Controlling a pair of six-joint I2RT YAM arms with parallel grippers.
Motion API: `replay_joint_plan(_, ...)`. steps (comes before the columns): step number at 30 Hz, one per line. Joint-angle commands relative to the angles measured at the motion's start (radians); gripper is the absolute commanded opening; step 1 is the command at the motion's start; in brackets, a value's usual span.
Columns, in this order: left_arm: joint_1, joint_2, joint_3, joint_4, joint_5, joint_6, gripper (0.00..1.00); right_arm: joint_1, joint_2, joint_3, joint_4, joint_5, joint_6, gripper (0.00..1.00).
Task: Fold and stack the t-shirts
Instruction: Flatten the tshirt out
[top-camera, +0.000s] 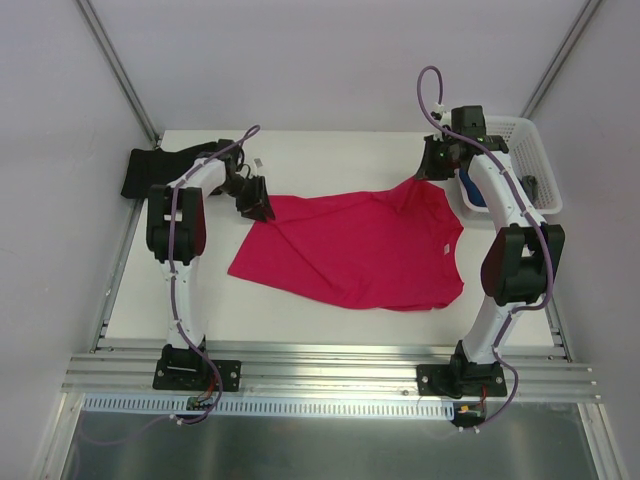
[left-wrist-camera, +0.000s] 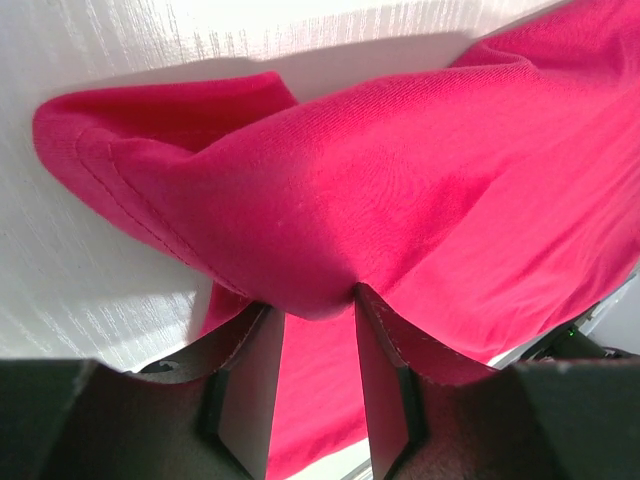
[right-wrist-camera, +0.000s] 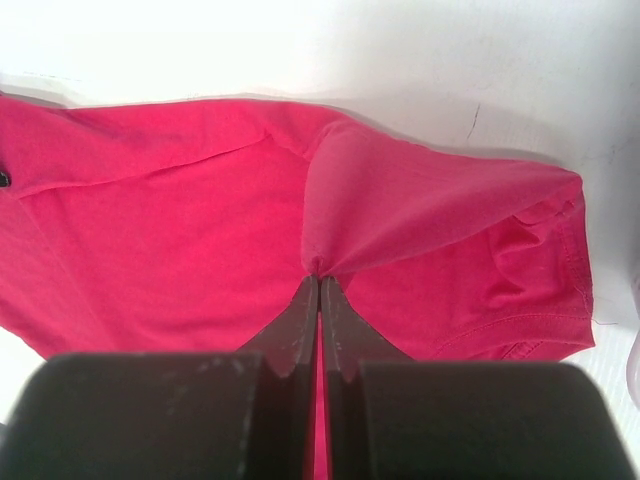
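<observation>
Crimson-pink t-shirt lies spread between left claw and right claw, only the right pinching it.

Three t-shirts, one basket, two arms

A lab test cell; white table, plain enclosing walls, aluminium rail mounting.

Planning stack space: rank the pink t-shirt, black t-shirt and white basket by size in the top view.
Largest: pink t-shirt.
Then white basket and black t-shirt, too alike to rank; both partly hidden.
</observation>
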Motion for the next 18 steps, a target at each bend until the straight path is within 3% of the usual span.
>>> replay_joint_plan(1, -0.002, 0.008, 0.030, -0.008, -0.019, 0.019, 0.34, 0.003, -0.034, 0.012, 0.007, 0.005, -0.006, 0.01)
replay_joint_plan(18, 0.035, -0.125, -0.103, -0.014, -0.056, 0.025, 0.35, 0.003, -0.006, 0.043, 0.022, -0.009, 0.011, 0.01)
